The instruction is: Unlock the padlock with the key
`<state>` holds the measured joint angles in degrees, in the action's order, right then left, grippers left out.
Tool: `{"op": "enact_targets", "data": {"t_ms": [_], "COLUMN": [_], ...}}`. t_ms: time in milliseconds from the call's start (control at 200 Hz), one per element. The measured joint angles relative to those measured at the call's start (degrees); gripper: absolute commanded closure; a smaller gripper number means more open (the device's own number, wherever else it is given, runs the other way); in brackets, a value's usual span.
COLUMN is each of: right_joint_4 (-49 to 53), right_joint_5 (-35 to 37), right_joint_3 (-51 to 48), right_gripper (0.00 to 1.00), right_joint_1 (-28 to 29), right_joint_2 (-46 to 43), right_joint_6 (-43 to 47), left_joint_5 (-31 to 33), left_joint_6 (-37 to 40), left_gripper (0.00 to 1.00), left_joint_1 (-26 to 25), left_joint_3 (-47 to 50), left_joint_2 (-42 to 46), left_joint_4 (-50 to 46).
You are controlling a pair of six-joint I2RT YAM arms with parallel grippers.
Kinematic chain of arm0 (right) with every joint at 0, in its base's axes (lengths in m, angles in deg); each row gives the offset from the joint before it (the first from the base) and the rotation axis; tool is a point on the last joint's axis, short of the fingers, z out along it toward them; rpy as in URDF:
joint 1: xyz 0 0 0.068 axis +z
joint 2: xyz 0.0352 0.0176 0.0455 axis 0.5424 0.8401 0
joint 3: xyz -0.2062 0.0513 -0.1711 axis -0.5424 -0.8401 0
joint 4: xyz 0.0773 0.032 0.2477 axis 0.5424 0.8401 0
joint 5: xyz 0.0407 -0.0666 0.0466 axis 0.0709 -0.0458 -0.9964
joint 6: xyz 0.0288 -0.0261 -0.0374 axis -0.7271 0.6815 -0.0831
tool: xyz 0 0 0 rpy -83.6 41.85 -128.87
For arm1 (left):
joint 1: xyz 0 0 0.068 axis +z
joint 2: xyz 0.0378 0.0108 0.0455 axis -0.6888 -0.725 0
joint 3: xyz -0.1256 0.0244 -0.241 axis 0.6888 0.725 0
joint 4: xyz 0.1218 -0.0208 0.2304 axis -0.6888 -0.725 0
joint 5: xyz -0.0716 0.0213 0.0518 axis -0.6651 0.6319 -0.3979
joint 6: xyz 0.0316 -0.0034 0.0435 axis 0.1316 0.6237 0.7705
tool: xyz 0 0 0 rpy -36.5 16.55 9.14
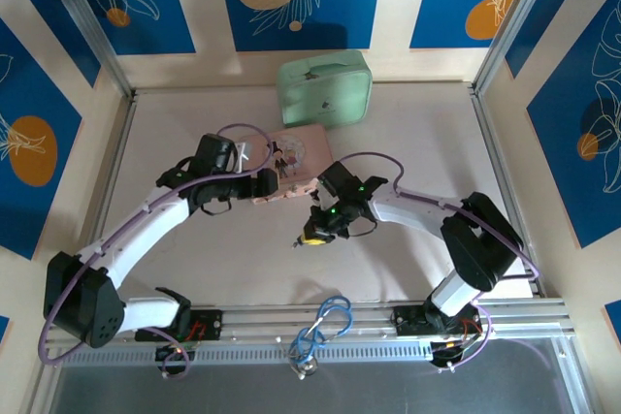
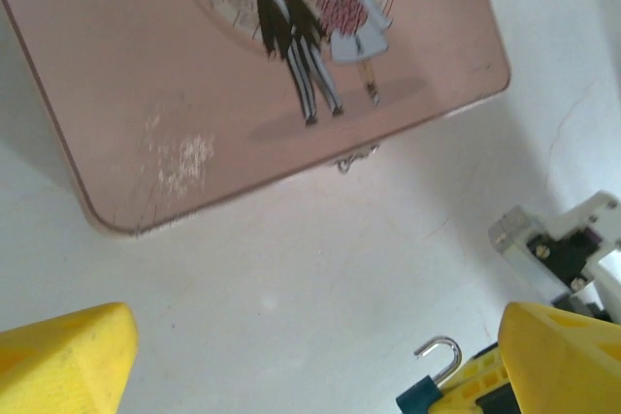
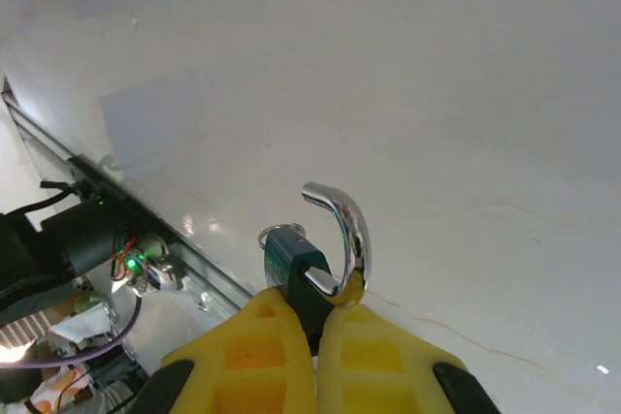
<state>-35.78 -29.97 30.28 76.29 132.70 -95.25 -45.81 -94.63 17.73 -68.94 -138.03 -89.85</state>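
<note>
The tiny blue padlock (image 3: 296, 278) is pinched between the yellow fingers of my right gripper (image 3: 315, 312), which is shut on its body. Its silvery shackle (image 3: 346, 230) is swung open, one end free. A small metal ring (image 3: 279, 235) pokes out behind the body; the key itself is hidden. In the left wrist view the padlock (image 2: 427, 397) sits at the bottom right, shackle up. My left gripper (image 2: 310, 366) hangs open over bare table just in front of the pink case (image 2: 243, 65). From above, the right gripper (image 1: 312, 235) holds the padlock mid-table.
A mint-green case (image 1: 325, 89) lies at the back behind the pink case (image 1: 301, 157). A blue cable loop (image 1: 325, 322) hangs at the near rail between the arm bases. Aluminium frame rails border the table on both sides.
</note>
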Motion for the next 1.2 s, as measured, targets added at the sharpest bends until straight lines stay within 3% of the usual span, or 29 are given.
{"op": "enact_targets", "data": {"t_ms": [385,575,755,820,1201], "right_joint_4": [-0.02,-0.07,-0.39,-0.2,8.87], "right_joint_5": [-1.51,-0.61,1.22,2.86,18.36], "right_joint_3": [2.91,2.8,1.75,1.03,1.88], "right_gripper": [1.0,0.78,0.68,0.62,0.59], "right_joint_1": [0.04,0.04,-0.48,-0.72,-0.28], "right_joint_2": [7.61,9.31,9.05,8.37,-7.15], "right_joint_6": [2.4,2.49,1.53,1.18,0.79], "left_joint_5": [0.59,0.59,0.59,0.59,0.59], "left_joint_6": [-0.09,-0.2,-0.2,-0.2,-0.2], "left_gripper": [0.08,0.09,0.09,0.09,0.09], "left_joint_1": [-0.11,-0.11,-0.11,-0.11,-0.11], "left_joint_3": [1.05,1.18,1.22,1.22,0.59], "left_joint_2": [0.46,0.46,0.46,0.46,0.46], "left_joint_4": [-0.59,-0.59,-0.59,-0.59,-0.83]}}
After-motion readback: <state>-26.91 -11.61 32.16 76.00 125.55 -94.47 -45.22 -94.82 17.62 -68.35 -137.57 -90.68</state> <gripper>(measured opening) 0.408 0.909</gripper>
